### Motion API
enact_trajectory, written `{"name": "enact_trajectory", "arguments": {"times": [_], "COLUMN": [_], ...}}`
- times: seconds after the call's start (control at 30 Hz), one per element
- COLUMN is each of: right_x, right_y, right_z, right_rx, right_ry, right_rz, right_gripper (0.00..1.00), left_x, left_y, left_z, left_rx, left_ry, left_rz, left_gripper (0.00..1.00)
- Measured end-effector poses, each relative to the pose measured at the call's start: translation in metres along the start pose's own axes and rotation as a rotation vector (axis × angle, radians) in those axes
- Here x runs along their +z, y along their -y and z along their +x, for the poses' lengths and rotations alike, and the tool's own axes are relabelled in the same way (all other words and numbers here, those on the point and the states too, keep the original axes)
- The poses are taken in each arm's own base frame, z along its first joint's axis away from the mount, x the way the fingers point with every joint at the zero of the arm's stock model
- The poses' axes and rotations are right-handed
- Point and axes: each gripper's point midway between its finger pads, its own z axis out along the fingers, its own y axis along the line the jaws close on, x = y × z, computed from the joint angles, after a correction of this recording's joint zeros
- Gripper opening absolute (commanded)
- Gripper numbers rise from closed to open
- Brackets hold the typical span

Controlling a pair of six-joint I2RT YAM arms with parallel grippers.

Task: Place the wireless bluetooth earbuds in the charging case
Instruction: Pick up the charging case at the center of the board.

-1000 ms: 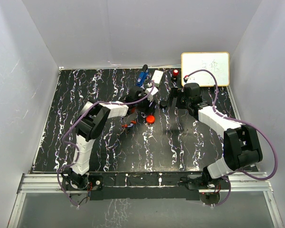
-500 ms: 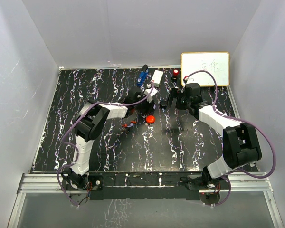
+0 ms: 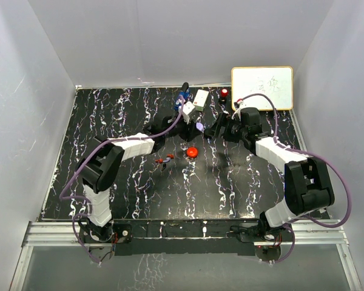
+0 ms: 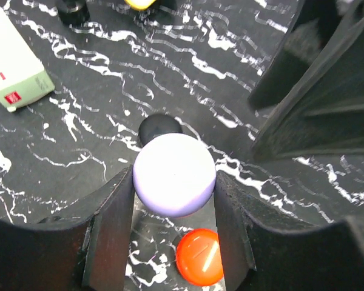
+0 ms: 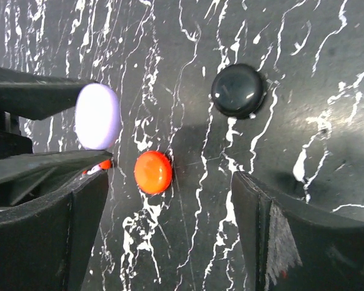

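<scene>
My left gripper (image 3: 196, 128) is shut on a lilac round puck (image 4: 175, 174) and holds it above the table; the puck also shows in the right wrist view (image 5: 97, 115). A round red puck (image 3: 192, 151) lies on the table just below it, and a round black puck (image 5: 238, 91) lies beyond. Tiny red earbuds (image 3: 164, 159) lie left of the red puck; one shows as a red bit (image 5: 103, 165) under the left fingers. My right gripper (image 3: 218, 128) is open and empty, facing the left gripper, its fingers (image 5: 291, 236) spread wide over the table.
A white-green box (image 4: 15, 73) lies at the back, next to a blue item (image 3: 182, 97) and a small red-topped item (image 3: 224, 93). A whiteboard (image 3: 262, 88) leans at the back right. Grey walls enclose the black marbled table (image 3: 109, 133).
My left arm has moved up, away from the red puck, and the lilac puck now shows in its jaws. The right gripper has shifted slightly.
</scene>
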Motion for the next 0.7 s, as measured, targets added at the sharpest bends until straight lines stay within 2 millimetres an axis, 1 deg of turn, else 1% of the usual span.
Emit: {"name": "enact_trajectory", "arguments": {"times": [0.07, 0.17, 0.37, 0.47, 0.53, 0.7], "right_x": [0.000, 0.000, -0.008, -0.013, -0.015, -0.017], "right_y": [-0.004, -0.012, -0.027, -0.036, -0.040, -0.047], "right_z": [0.007, 0.012, 0.003, -0.006, -0.010, -0.011], "right_rx": [0.026, 0.055, 0.075, 0.076, 0.079, 0.106], "right_ry": [-0.016, -0.025, 0.008, 0.038, 0.050, 0.050], "right_rz": [-0.033, -0.081, -0.153, -0.189, -0.211, -0.257], "right_gripper": [0.77, 0.76, 0.74, 0.71, 0.69, 0.64], "left_x": [-0.003, -0.005, -0.008, -0.009, -0.009, -0.011], "left_y": [0.006, 0.012, 0.024, 0.029, 0.031, 0.038], "left_z": [-0.013, -0.020, -0.016, -0.015, -0.016, -0.022], "left_rx": [-0.013, -0.034, -0.069, -0.073, -0.072, -0.060], "left_ry": [0.043, 0.081, 0.090, 0.093, 0.102, 0.128], "left_rz": [0.012, 0.031, 0.068, 0.081, 0.092, 0.130], "left_gripper": [0.00, 0.00, 0.00, 0.00, 0.00, 0.00]}}
